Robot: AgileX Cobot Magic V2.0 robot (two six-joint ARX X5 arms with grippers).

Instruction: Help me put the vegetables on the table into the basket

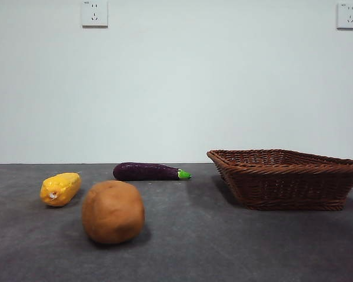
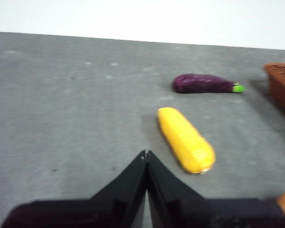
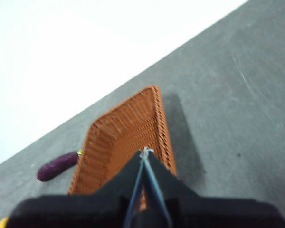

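potato smooth, round | corn bumpy | basket woven wicker | left claw, right claw closed, empty

The front camera sits low at bench height, looking level across the dark grey matte bench toward a white wall. Each wrist camera looks down over its own black fingers from above. All three views share the slim dark purple eggplant beside the brown woven wicker basket.
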